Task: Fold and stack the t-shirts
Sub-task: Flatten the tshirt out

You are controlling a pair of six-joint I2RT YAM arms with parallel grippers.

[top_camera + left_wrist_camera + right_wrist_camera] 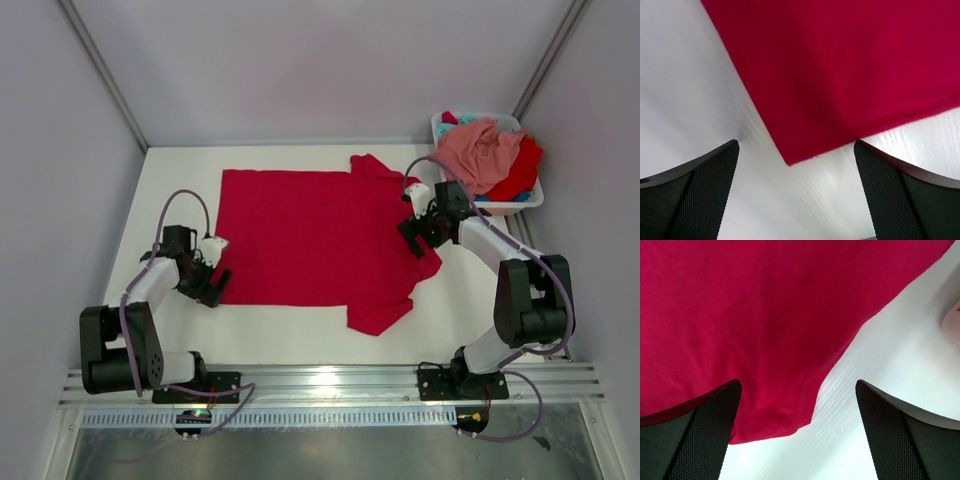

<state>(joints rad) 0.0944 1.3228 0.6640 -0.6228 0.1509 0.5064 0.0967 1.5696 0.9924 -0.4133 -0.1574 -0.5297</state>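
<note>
The white table (300, 335) carries the red t-shirt (310, 240), spread flat and wide across its middle with both sleeves toward the right arm's side. At the far right corner the white basket (527, 205) holds a salmon pink t-shirt (480, 150) heaped over more red cloth. The left gripper (796, 150) hovers over the red shirt's near-left corner with fingers spread wide and empty, and the right gripper (797, 390), equally released, grasps nothing above that shirt's right edge
</note>
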